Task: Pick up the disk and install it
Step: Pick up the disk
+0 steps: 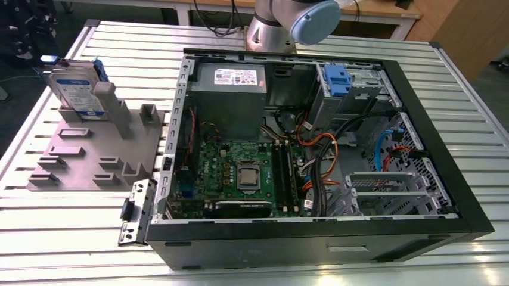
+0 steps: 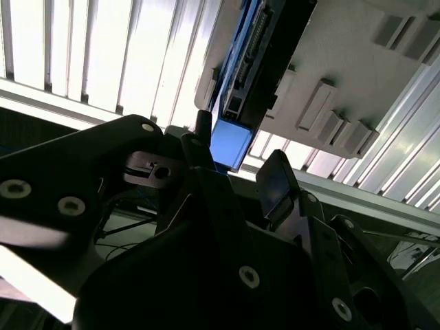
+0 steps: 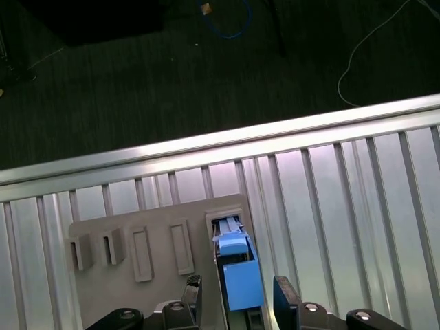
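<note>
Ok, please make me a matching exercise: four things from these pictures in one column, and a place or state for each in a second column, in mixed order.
1. disk
2. power-supply box
3. blue latch
4. gripper

A. inside the case, with a white sticker on top
B. open, jaws on either side of the blue tab
C. standing upright in the grey fixture plate
D. inside the case, to the exterior view's right of the power-supply box

Pairs: 1-C, 2-A, 3-D, 4-B.

Disk [image 1: 73, 89] silver-grey, blue rails — holder plate [image 1: 80, 146] grey.
</note>
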{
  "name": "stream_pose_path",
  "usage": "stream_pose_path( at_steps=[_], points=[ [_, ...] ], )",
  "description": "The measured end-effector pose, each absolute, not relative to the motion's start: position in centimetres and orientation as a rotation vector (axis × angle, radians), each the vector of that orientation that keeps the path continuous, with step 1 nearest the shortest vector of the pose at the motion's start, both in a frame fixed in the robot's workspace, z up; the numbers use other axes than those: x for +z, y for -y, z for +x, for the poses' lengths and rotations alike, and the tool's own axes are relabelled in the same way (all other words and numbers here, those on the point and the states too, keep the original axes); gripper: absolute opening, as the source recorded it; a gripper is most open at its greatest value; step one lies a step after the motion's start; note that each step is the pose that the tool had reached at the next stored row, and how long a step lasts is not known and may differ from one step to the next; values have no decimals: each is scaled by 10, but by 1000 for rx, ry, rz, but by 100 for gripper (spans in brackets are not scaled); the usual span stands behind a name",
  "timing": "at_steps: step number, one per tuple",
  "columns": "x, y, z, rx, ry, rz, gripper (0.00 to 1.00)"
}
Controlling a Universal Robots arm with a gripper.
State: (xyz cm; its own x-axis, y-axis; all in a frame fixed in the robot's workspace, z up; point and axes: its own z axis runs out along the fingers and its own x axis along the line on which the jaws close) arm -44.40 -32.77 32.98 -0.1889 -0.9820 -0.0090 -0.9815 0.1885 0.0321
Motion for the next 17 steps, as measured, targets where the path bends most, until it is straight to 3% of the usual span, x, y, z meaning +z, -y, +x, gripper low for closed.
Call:
stream_pose_path(
  at_steps=[17],
  points=[
    [311, 328, -449, -34, 2369, 2060, 53]
  ],
)
